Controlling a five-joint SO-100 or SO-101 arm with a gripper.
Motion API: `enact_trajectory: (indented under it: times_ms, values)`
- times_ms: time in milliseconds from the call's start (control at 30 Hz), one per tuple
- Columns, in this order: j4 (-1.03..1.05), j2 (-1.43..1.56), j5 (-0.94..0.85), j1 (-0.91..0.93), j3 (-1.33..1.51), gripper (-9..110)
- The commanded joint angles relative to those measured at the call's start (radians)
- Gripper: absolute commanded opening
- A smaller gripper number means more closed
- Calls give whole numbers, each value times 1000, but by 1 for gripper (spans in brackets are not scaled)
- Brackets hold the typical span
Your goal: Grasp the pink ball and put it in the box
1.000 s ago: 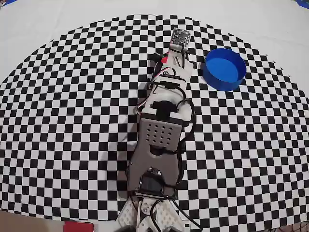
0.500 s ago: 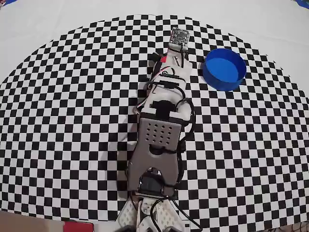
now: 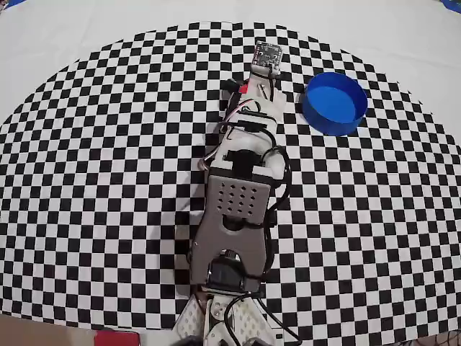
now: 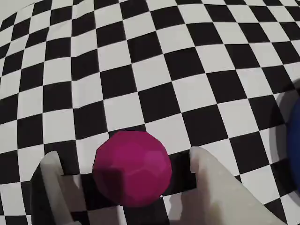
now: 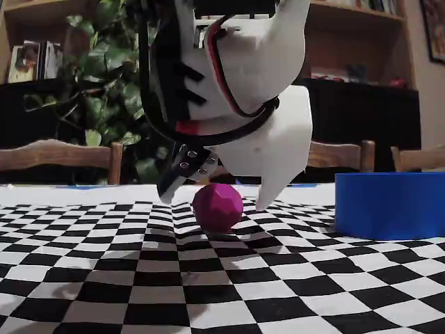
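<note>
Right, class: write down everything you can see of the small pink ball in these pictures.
The small magenta-pink ball is not perfectly smooth: flat facets show on its matte, plastic-looking surface. It rests on the black-and-white checkered cloth, between the two white fingers of the open pincer, with gaps visible on both sides. The round blue container stands apart to its right in the fixed view.

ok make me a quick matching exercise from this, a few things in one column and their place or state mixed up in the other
Things:
1. pink ball
2. box
3. gripper
4. checkered cloth

Descriptions:
A. empty, at the right of the fixed view
B. open, a finger on each side of the ball
C. resting on the cloth between the fingers
D. black and white, covers the table

Pairs: 1-C, 2-A, 3-B, 4-D
</note>
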Motion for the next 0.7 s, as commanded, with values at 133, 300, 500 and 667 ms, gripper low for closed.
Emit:
enact_trajectory:
  times_ms: [133,300,500,667]
  values:
    - [-8,3,-9,-3,-40,32]
    - [-8,0,-9,-3,-40,32]
    - [-8,0,-9,-3,-40,32]
    - [-8,-2,-9,-3,-40,32]
